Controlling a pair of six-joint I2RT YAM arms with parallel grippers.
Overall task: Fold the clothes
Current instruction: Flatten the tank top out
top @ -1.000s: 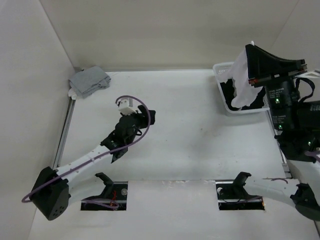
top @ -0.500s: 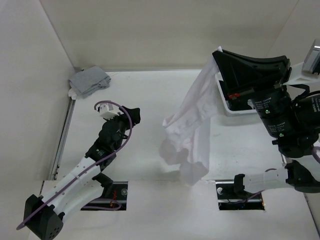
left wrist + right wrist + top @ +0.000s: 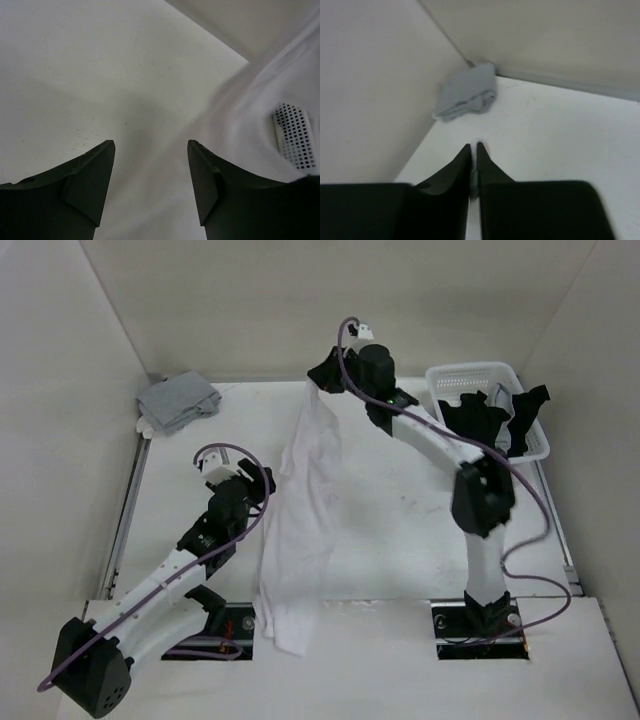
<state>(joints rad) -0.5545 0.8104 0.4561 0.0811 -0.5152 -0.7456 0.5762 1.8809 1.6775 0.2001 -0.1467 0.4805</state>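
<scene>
Fingers (image 3: 451, 169) of the right gripper (image 3: 318, 380) are pinched almost together on a thin sliver of white cloth, so they are grasping the white top (image 3: 298, 510) by one end; fingers (image 3: 87, 182) of the left gripper (image 3: 260, 483) stand apart with part of the white cloth showing beyond them in the gap, holding nothing. Across the table (image 3: 410, 540) the white top runs as one long strip from the raised right gripper near the middle of the far edge down to the near edge; how much of it rests on the surface cannot be told. Holding it high by one end probably lets its own weight pull it out straight, ready for laying flat. The white slotted basket (image 3: 470, 371) sits in the far right corner with the black clothes (image 3: 482, 426) heaped inside and spilling over its rim, apparently waiting their turn. The left gripper hovers just beside the strip's left edge, likely placed to catch a free part. A grey folded top (image 3: 178, 400) lies in the far left corner, seemingly finished and set aside. A second ago the right gripper held the white top bunched above the basket; it has since swung the cloth over to the table's middle, and the left gripper has moved towards the left wall and narrowed a little.
</scene>
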